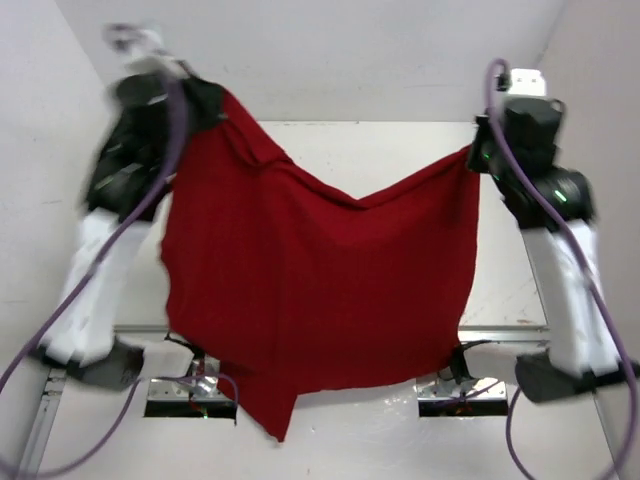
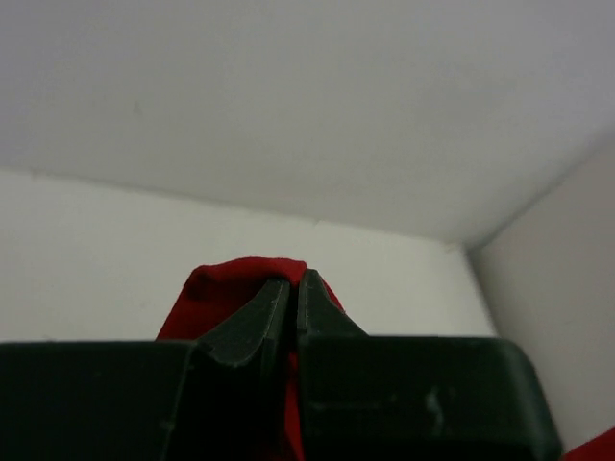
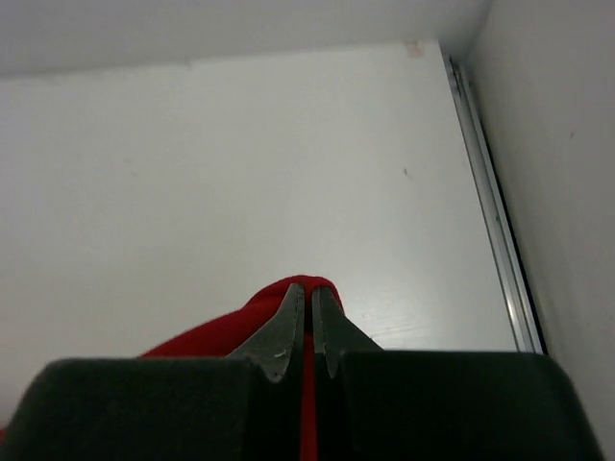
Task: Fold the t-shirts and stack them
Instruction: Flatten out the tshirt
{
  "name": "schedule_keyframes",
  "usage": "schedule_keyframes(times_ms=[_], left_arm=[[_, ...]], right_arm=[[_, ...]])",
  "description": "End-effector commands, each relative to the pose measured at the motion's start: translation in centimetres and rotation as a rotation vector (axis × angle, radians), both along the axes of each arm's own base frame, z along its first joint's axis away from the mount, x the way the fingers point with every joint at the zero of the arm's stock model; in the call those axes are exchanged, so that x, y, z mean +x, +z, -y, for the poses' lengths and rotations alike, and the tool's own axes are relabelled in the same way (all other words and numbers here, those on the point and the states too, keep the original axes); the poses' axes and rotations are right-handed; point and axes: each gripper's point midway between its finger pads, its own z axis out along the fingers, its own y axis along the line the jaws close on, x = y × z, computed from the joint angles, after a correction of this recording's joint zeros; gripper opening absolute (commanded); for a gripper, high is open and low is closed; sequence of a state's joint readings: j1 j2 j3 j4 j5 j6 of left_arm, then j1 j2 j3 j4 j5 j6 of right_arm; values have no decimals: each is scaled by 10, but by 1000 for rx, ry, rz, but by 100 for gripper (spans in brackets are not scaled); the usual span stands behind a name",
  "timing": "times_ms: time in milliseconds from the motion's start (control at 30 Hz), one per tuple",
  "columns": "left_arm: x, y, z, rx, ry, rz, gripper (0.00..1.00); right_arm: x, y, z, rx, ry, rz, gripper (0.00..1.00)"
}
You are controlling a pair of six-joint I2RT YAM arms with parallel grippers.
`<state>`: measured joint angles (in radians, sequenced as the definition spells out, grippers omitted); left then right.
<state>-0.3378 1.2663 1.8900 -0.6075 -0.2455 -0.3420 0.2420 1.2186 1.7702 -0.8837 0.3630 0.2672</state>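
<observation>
The dark red t-shirt (image 1: 320,290) hangs in the air between my two arms, sagging in the middle, its lower edge over the near table edge. My left gripper (image 1: 212,100) is shut on the shirt's upper left corner, raised high. My right gripper (image 1: 478,155) is shut on the upper right corner, a little lower. In the left wrist view my fingers (image 2: 292,288) pinch red cloth (image 2: 216,293). In the right wrist view my fingers (image 3: 309,298) pinch a red fold (image 3: 221,331).
The white table (image 1: 400,150) lies under the shirt, with white walls at the back and both sides. A metal rail (image 3: 495,221) runs along the table's right edge. The arm bases (image 1: 190,390) stand at the near edge.
</observation>
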Motion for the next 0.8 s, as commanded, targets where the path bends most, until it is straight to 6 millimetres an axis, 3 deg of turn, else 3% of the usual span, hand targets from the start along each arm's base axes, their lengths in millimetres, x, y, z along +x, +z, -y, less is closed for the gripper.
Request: schedule_keyframes(times_ms=[0, 67, 100, 133, 167, 200, 233, 267, 300, 333, 367, 400, 433, 467, 500, 533, 567, 600, 633, 667, 700, 733, 767], left_arm=[[91, -76, 11, 59, 75, -115, 0], [129, -111, 21, 86, 61, -164, 0], [150, -127, 25, 87, 58, -179, 0], [185, -177, 26, 108, 69, -265, 0], [203, -186, 24, 99, 96, -260, 0], [230, -236, 25, 114, 121, -334, 0], [250, -242, 14, 91, 174, -320, 0], [267, -253, 7, 76, 221, -310, 0], [292, -312, 6, 98, 245, -382, 0], [319, -287, 1, 69, 263, -304, 0], [333, -300, -1, 76, 268, -313, 0], [355, -360, 2, 107, 257, -368, 0], [372, -345, 3, 109, 236, -299, 0], [385, -348, 14, 92, 185, -233, 0], [391, -363, 21, 92, 139, -214, 0], [396, -360, 25, 78, 93, -156, 0], [396, -368, 33, 66, 40, -112, 0], [397, -371, 37, 65, 20, -101, 0], [399, -364, 44, 79, -26, -77, 0], [398, -358, 45, 85, -27, -62, 0], [397, -351, 47, 88, -27, -53, 0], [394, -353, 44, 93, -9, -62, 0], [390, -333, 39, 85, 10, -44, 0]], right_arm=[[59, -41, 23, 38, -64, -22, 0], [88, -87, 27, 15, -78, -113, 0], [100, -99, 32, 9, -88, -134, 0], [125, -134, 31, 2, -90, -194, 0], [140, -152, 31, 3, -92, -222, 0], [159, -169, 30, 6, -89, -230, 0], [187, -217, 31, -4, -97, -316, 0], [203, -238, 33, -5, -106, -344, 0], [217, -262, 39, -5, -115, -378, 0], [246, -301, 44, -17, -136, -427, 0], [259, -317, 48, -20, -150, -446, 0], [267, -333, 54, -21, -161, -474, 0], [288, -322, 60, -27, -183, -423, 0], [294, -355, 65, -43, -196, -465, 0], [301, -357, 71, -45, -213, -444, 0], [305, -358, 74, -48, -226, -435, 0], [305, -351, 98, -48, -289, -413, 0], [310, -341, 104, -39, -299, -369, 0], [302, -350, 109, -32, -307, -384, 0], [303, -342, 116, -7, -317, -349, 0], [303, -323, 117, 6, -311, -319, 0], [300, -322, 113, 21, -283, -327, 0], [300, -315, 108, 34, -248, -318, 0]])
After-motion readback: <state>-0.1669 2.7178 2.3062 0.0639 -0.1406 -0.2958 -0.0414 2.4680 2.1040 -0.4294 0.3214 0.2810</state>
